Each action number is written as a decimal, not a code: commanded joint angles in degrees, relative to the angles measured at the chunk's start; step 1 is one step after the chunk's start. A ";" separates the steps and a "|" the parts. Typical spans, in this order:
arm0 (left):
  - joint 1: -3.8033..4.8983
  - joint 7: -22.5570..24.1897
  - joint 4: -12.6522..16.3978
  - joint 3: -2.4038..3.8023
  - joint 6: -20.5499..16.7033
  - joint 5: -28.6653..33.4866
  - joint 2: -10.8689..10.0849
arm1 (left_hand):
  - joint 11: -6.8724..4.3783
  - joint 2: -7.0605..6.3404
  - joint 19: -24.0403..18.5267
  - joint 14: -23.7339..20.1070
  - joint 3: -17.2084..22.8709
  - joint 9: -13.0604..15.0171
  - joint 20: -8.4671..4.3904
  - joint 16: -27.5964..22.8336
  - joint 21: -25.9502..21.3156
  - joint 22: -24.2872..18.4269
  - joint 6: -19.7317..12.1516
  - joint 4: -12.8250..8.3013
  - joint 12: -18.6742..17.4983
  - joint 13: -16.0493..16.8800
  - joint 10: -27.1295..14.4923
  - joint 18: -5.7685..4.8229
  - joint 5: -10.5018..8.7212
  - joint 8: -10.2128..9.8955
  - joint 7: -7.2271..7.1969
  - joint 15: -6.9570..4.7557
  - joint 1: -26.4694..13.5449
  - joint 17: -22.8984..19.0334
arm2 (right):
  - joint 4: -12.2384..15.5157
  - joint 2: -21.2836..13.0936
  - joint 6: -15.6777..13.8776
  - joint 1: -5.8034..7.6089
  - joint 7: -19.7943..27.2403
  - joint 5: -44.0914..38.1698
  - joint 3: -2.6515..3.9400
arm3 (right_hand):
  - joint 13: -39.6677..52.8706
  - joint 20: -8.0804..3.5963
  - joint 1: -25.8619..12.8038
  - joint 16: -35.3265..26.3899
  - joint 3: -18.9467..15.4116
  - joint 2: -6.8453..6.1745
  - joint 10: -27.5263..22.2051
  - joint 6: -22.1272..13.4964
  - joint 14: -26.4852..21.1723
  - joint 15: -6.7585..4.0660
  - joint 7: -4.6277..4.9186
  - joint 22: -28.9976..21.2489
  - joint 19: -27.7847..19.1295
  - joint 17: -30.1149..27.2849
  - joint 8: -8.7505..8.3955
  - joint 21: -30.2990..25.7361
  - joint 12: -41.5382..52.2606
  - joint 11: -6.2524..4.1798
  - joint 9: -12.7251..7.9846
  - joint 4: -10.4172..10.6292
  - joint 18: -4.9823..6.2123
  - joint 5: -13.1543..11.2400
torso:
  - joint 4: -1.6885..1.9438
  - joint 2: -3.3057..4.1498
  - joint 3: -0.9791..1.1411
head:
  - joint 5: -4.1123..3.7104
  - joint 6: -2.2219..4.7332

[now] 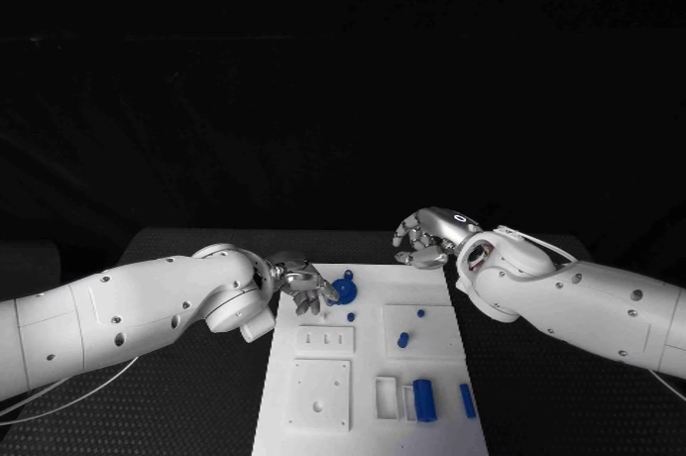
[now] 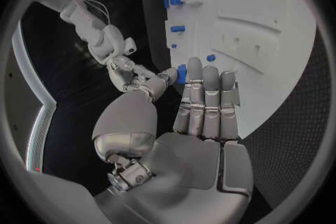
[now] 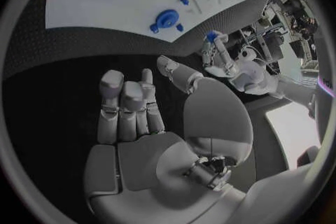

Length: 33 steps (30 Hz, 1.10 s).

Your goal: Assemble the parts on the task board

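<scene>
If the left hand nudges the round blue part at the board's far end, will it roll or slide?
The round blue part looks like a flat disc lying on the task board, so it probably slides rather than rolls. It seems rigid and light. The left hand sits beside it.

bare black worktop (image 1: 200, 243) under right hand (image 1: 426, 240); open board (image 1: 429, 431) beyond left hand (image 1: 300, 281), blocked close by round blue part (image 1: 343, 291).
</scene>
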 commanded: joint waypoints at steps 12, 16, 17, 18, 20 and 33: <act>-0.07 -4.93 1.55 -3.57 -6.45 -14.97 0.29 | -4.11 0.87 2.80 4.02 0.13 4.87 -5.86 3.82 3.24 0.99 8.16 -1.77 3.63 1.45 5.91 -0.41 5.30 5.16 -4.74 -2.75 -3.53 0.68 | -7.48 1.85 -6.32 3.21 9.59 17.41 0.82 | -3.39 1.60 0.27 -4.55 -0.17 -0.24 -4.09 -3.75 -5.53 1.57 2.23 -0.21 -6.25 -1.59 -1.65 -4.32 -4.58 1.58 -0.62 0.09 1.49 1.97 | 0.06 -0.26 0.09 | 0.36 -0.82; -0.72 -5.12 1.37 -3.57 -7.00 -16.95 0.34 | -4.25 1.23 3.18 4.30 0.53 5.22 -6.04 4.14 3.29 0.96 8.42 -2.34 3.95 1.54 6.20 -0.44 5.93 5.48 -4.89 -2.90 -4.42 0.60 | -8.32 2.24 -6.48 3.33 10.02 18.42 0.82 | -4.85 2.58 0.24 -6.23 -0.50 -0.02 -5.72 -4.51 -7.66 2.27 2.74 -0.41 -8.82 -2.59 -1.87 -6.06 -6.14 2.20 -0.66 -0.32 1.38 2.13 | 0.09 -0.12 0.09 | 0.49 -0.88; -0.81 -5.15 1.30 -3.58 -6.93 -17.19 0.39 | -4.29 1.30 3.29 4.40 0.66 5.30 -6.09 4.23 3.32 0.96 8.49 -2.49 4.03 1.55 6.29 -0.44 6.06 5.56 -4.94 -2.93 -4.60 0.58 | -8.31 2.24 -6.41 3.33 10.04 18.43 0.82 | -5.38 2.92 0.30 -6.60 -0.58 0.04 -5.98 -4.67 -8.14 2.37 2.86 -0.46 -9.40 -2.90 -1.88 -6.53 -6.51 2.29 -0.65 -0.37 1.35 2.13 | 0.13 -0.12 0.11 | 0.50 -0.86; -0.89 -5.18 1.20 -3.58 -6.79 -17.27 0.47 | -4.34 1.38 3.40 4.52 0.81 5.40 -6.14 4.34 3.36 0.97 8.61 -2.62 4.14 1.58 6.44 -0.44 6.21 5.66 -5.00 -2.96 -4.84 0.56 | -8.31 2.24 -6.41 3.34 10.07 18.44 0.82 | -5.58 3.04 0.35 -6.63 -0.66 0.07 -5.98 -4.73 -8.19 2.38 2.89 -0.45 -9.48 -2.99 -1.87 -6.63 -6.56 2.31 -0.64 -0.39 1.38 2.14 | 0.14 -0.09 0.10 | 0.52 -0.89; -1.04 -5.28 0.94 -3.58 -6.92 -17.38 0.70 | -4.45 1.55 3.69 4.86 1.12 5.64 -6.25 4.65 3.49 1.01 8.98 -2.70 4.44 1.66 6.85 -0.44 6.32 5.97 -5.19 -3.02 -5.40 0.55 | -8.40 2.38 -6.41 3.34 10.10 18.44 0.82 | -5.77 3.15 0.40 -6.65 -0.74 0.08 -5.98 -4.79 -8.24 2.39 2.91 -0.43 -9.53 -3.08 -1.86 -6.71 -6.60 2.33 -0.63 -0.41 1.43 2.17 | 0.15 -0.05 0.08 | 0.59 -0.95; -3.03 -5.40 -0.20 -3.57 -5.81 -20.12 2.16 | -4.66 -0.72 4.52 5.54 8.30 6.35 -6.61 5.42 3.88 1.14 9.50 -1.47 5.04 1.60 7.64 -0.45 1.67 6.64 -5.51 -3.16 -6.11 0.06 | -8.43 2.75 -6.19 3.36 10.05 18.45 0.82 | -6.86 3.81 0.71 -6.62 -1.04 0.22 -6.13 -5.09 -8.51 2.50 3.01 -0.23 -9.71 -3.60 -1.78 -7.16 -6.54 2.44 -0.56 -0.46 1.71 3.58 | -0.03 0.01 0.04 | 0.80 -1.23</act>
